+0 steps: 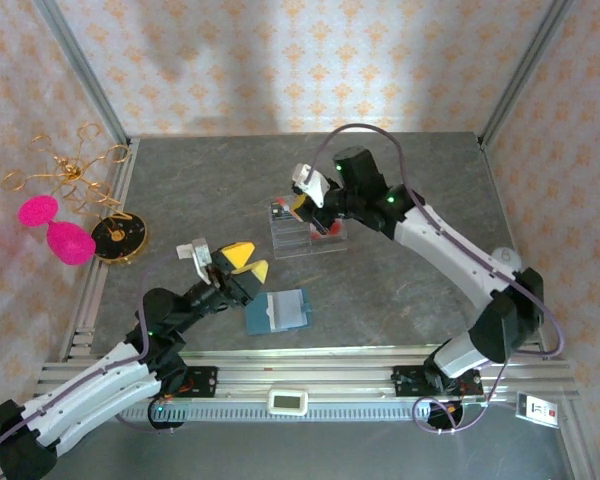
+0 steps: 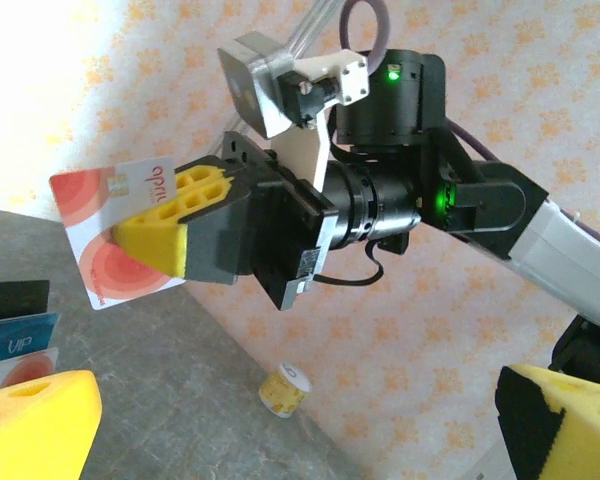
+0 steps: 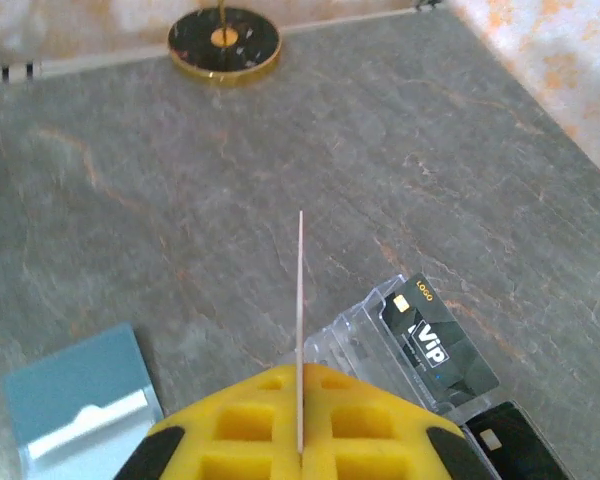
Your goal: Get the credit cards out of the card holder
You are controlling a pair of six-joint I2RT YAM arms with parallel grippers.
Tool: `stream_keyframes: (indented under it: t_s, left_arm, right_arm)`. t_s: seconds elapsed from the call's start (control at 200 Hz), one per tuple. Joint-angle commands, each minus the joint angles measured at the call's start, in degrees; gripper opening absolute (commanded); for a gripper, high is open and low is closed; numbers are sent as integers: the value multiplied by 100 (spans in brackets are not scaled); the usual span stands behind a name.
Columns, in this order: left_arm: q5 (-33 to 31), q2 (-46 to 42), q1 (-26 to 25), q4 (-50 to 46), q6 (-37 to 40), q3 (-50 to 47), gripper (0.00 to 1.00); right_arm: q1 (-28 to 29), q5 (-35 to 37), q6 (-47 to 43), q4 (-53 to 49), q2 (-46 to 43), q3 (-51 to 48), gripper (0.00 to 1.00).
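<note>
Currently the right gripper [image 3: 300,385] is clamped on a pale card [image 2: 95,235] just above the tray [image 1: 283,246]. The left gripper [image 1: 250,262] stands apart beside the holder [image 1: 278,310]. Seemingly the transfer step; next calls for lowering the card squarely and releasing it.

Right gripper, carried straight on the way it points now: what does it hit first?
Probably bare table, with the credit card it holds touching first. The line passes beside the clear tray and seems to land short of the black-and-gold disc, though depth is unclear.
</note>
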Motion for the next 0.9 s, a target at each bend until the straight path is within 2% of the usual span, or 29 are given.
stream_keyframes:
  t_s: [0.0,0.135,0.28,0.506,0.896]
  left_arm:
    - [-201,-2,45,-484,138,83,99]
    - [-415,140,46,-772,514,287,99]
    - [-811,445,112,-843,721,366,99]
    - [-502,1184,409,-725,692,482,99]
    - [-276,1554,967,-1002,736,693,99]
  right_arm:
    - [-30,55,-1275,-1203,429,656,0]
    - [-69,301,-1982,-1792,966,1228,0]
    - [-237,713,-2500,-2199,1426,1430,0]
    - [-691,855,-3169,-2400,1682,1346,0]
    - [-941,1250,-3963,-2612,2310,1716,0]
